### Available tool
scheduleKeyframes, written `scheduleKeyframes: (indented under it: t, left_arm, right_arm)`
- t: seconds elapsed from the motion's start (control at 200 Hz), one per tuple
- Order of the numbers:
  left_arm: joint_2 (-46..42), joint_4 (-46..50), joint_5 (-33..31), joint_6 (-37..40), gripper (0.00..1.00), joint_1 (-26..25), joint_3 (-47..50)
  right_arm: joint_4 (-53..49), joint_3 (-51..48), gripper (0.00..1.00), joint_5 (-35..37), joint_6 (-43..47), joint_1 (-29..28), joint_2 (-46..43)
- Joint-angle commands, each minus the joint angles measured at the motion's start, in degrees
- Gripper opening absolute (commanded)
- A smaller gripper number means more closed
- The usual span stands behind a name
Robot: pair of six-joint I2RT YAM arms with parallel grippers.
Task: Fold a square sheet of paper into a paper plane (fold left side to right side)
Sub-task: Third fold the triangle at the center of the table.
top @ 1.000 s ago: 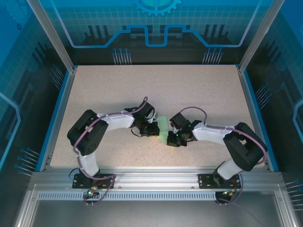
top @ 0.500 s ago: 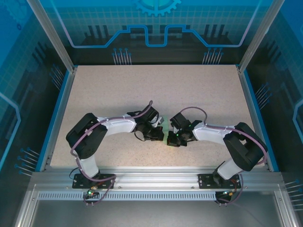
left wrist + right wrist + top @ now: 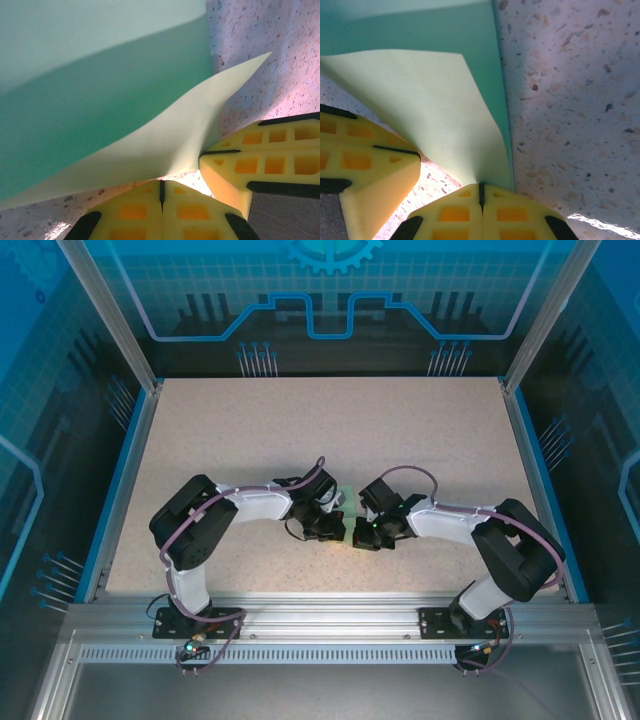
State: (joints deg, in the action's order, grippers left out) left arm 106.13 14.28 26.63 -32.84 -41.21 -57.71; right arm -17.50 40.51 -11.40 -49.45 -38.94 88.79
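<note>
Two grips: both on one sheet.
Left gripper (image 3: 161, 187): jaws pinched tight on square sheet of paper (image 3: 100, 110), table's (image 3: 330, 430) near middle.
Right gripper (image 3: 481, 192): likewise clamped on it, just right of table's centre.
Risk: uneven pulling may tear paper or skew crease.

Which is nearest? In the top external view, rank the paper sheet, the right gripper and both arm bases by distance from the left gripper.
1. Square sheet of paper: at the left gripper's jaws, mid-table.
2. Right gripper: just to its right, almost touching.
3. Left arm's base and right arm's base: at the near edge, one on each side; too close to call.
</note>
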Motion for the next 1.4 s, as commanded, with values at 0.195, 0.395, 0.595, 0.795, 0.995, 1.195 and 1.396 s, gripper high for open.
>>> scheduleKeyframes:
  t: [0.195,0.395,0.595,0.795,0.995,1.195,1.396]
  left_arm:
    - [-4.2,3.3,-0.3,3.1,0.06,-0.3,-1.3]
    - [-3.7,3.2,0.6,3.0,0.06,-0.3,-2.8]
    - [-0.6,3.5,0.9,3.4,0.06,-0.3,-5.0]
    - [2.1,4.0,0.7,4.2,0.06,-0.3,-6.2]
    - [2.5,4.6,0.4,4.8,0.06,-0.3,-6.2]
    - [3.4,6.5,-0.6,6.3,0.06,-0.3,-6.8]
    - [4.7,7.7,-1.8,7.1,0.05,-0.3,-7.6]
  right_arm:
    - [-5.6,-1.8,0.0,1.6,0.9,0.2,2.9]
    - [-5.8,-1.5,0.0,1.6,1.0,0.2,3.1]
    - [-5.8,-1.3,0.0,1.4,1.0,0.2,3.4]
    - [-5.8,-1.2,0.0,1.4,1.2,0.2,3.6]
    - [-5.8,-1.2,0.0,1.4,1.3,0.1,4.0]
    - [-5.8,-1.1,0.0,1.4,1.3,0.2,4.3]
    - [-5.8,-1.2,0.0,1.3,1.4,0.2,4.4]
